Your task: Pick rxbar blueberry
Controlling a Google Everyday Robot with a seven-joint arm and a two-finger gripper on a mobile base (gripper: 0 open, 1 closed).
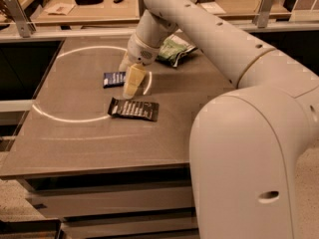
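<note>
Hovering low over the table (75, 138), my gripper (132, 82) sits just beside the right end of the rxbar blueberry (113, 78), which lies flat. Released or clenched: cannot tell. Dark bar wrapper (133, 109) lies nearer the front edge; green bag (174, 49) lies farther back.

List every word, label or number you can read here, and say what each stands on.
None can be read.
rxbar blueberry: pale lettering, too blurred.
dark bar wrapper: pale print, too blurred.
green bag: markings too blurred.
tool, at the rxbar blueberry's end nearer the green bag: no text.
</note>
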